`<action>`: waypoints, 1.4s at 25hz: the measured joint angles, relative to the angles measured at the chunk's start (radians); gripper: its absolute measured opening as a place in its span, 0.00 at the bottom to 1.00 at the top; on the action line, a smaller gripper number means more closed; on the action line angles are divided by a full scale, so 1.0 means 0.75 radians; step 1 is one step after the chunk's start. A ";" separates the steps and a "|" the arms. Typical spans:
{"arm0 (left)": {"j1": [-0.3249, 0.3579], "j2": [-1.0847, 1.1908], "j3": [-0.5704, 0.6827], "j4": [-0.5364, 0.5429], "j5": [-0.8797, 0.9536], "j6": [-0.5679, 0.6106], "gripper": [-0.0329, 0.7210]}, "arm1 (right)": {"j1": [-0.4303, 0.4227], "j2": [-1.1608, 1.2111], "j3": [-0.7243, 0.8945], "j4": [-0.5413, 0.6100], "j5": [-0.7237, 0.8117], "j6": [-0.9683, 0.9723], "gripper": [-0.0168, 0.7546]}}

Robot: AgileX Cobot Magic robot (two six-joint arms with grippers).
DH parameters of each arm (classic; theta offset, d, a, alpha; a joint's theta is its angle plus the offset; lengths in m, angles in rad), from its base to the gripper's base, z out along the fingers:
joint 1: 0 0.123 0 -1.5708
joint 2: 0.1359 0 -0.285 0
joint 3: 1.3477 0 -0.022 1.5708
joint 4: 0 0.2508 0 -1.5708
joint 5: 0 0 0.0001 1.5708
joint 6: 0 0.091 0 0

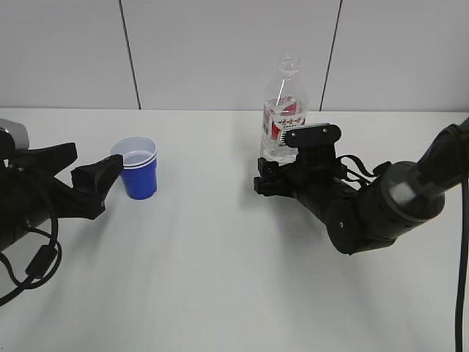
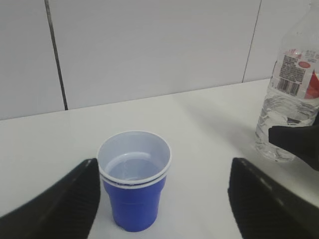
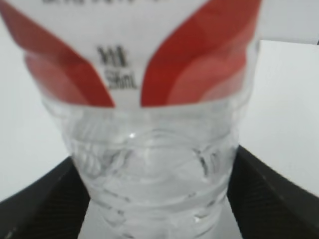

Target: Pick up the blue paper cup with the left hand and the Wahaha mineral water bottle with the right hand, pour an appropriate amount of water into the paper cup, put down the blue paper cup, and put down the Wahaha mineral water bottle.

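The blue paper cup [image 1: 139,172] stands upright on the white table, with water [image 2: 133,170] low inside it. My left gripper [image 1: 99,167] is open; in the left wrist view the cup [image 2: 133,204] sits right beside the left finger [image 2: 75,199], far from the right finger [image 2: 264,204]. The Wahaha bottle [image 1: 284,117] stands upright on the table, capless, with water in its lower part. My right gripper [image 1: 271,167] is open around its ribbed lower body; in the right wrist view the fingers are on either side of the bottle [image 3: 154,174], below the red-and-white label [image 3: 124,55].
A white table [image 1: 220,279] runs up to a grey panelled wall [image 1: 220,51]. The bottle also shows at the right edge of the left wrist view [image 2: 291,89], with a black part of the right gripper [image 2: 299,142] in front of it.
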 joint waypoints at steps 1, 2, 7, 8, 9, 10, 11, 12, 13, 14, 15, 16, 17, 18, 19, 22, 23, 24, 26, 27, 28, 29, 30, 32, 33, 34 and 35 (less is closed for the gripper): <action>0.000 0.000 0.000 0.000 0.005 0.000 0.85 | 0.000 0.000 0.011 -0.007 0.000 0.006 0.81; 0.000 0.000 0.000 0.000 0.006 0.000 0.85 | 0.000 0.000 0.020 -0.018 -0.003 0.011 0.81; 0.000 0.000 0.000 0.000 0.030 0.000 0.84 | 0.000 -0.029 0.093 -0.044 -0.047 0.029 0.81; 0.000 0.000 0.000 0.000 0.030 0.000 0.84 | 0.000 -0.046 0.112 -0.047 -0.053 0.030 0.81; 0.000 0.000 0.000 0.000 0.030 0.000 0.84 | 0.000 -0.065 0.131 -0.047 -0.056 0.032 0.81; 0.000 0.000 0.000 0.000 0.033 0.000 0.84 | 0.000 -0.084 0.151 -0.047 -0.062 0.032 0.81; 0.000 0.000 0.000 0.000 0.036 0.000 0.84 | 0.000 -0.100 0.169 -0.047 -0.062 0.033 0.81; 0.000 0.000 0.000 0.000 0.040 0.000 0.84 | 0.000 -0.119 0.190 -0.047 -0.064 0.035 0.81; 0.000 -0.001 0.000 0.000 0.046 0.000 0.84 | 0.000 -0.136 0.216 -0.047 -0.064 0.035 0.81; 0.000 -0.001 0.000 0.000 0.058 0.000 0.84 | 0.000 -0.152 0.238 -0.047 -0.064 0.035 0.81; 0.000 -0.001 0.000 0.000 0.073 0.000 0.84 | 0.000 -0.172 0.267 -0.047 -0.064 0.036 0.81; 0.000 -0.003 0.000 0.000 0.088 0.000 0.84 | 0.000 -0.196 0.297 -0.047 -0.064 0.038 0.80; 0.000 -0.006 0.000 0.000 0.115 0.000 0.84 | 0.000 -0.224 0.326 -0.047 -0.064 0.038 0.80; -0.002 -0.016 0.000 0.000 0.149 -0.004 0.84 | 0.000 -0.252 0.351 -0.047 -0.064 0.038 0.80; -0.008 -0.031 0.000 0.000 0.181 -0.016 0.84 | 0.000 -0.290 0.378 -0.047 -0.061 0.038 0.80; -0.025 -0.112 0.000 0.003 0.323 -0.043 0.84 | 0.000 -0.420 0.414 -0.047 0.047 0.028 0.80; -0.033 -0.150 -0.005 0.006 0.380 -0.047 0.84 | 0.000 -0.472 0.417 -0.047 0.112 0.008 0.79; -0.039 -0.193 -0.013 0.017 0.461 -0.055 0.84 | 0.000 -0.525 0.420 -0.047 0.179 -0.011 0.79; -0.048 -0.284 -0.049 0.022 0.641 -0.091 0.83 | 0.000 -0.627 0.418 -0.043 0.312 -0.061 0.79; -0.054 -0.340 -0.075 0.030 0.760 -0.106 0.83 | 0.000 -0.687 0.418 -0.029 0.394 -0.082 0.79; -0.059 -0.401 -0.100 0.036 0.894 -0.115 0.83 | 0.000 -0.740 0.418 -0.001 0.485 -0.113 0.79; -0.066 -0.452 -0.135 0.037 1.042 -0.121 0.83 | 0.000 -0.805 0.418 0.030 0.566 -0.150 0.79; -0.078 -0.515 -0.172 0.039 1.174 -0.125 0.83 | 0.000 -0.872 0.418 0.070 0.660 -0.196 0.79; -0.088 -0.631 -0.242 0.039 1.477 -0.130 0.82 | 0.000 -0.993 0.418 0.146 0.819 -0.288 0.79; -0.090 -0.675 -0.278 0.039 1.596 -0.133 0.82 | 0.000 -1.057 0.418 0.182 0.901 -0.334 0.79; -0.090 -0.724 -0.311 0.039 1.727 -0.132 0.82 | 0.000 -1.119 0.418 0.207 0.982 -0.366 0.79; -0.090 -0.770 -0.336 0.035 1.848 -0.132 0.82 | 0.000 -1.167 0.418 0.219 1.071 -0.389 0.79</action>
